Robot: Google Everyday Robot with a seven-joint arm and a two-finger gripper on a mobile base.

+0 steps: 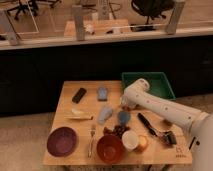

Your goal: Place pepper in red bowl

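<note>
The red bowl (110, 148), orange-red and glossy, sits near the table's front edge, right of centre. I see no pepper anywhere; it is hidden or out of view. My white arm reaches in from the right. Its gripper (124, 103) hangs below the wrist over the middle right of the table, behind the red bowl and just behind a small blue-grey cup (123, 117). A dark brown lumpy cluster (117, 130) lies between that cup and the red bowl.
A dark maroon bowl (62, 141) is at the front left and a green bin (150, 84) at the back right. Also here: a white cup (130, 140), an orange ball (143, 144), a black brush (148, 124), a fork (91, 138), blue-grey items (105, 114) and a black case (79, 95).
</note>
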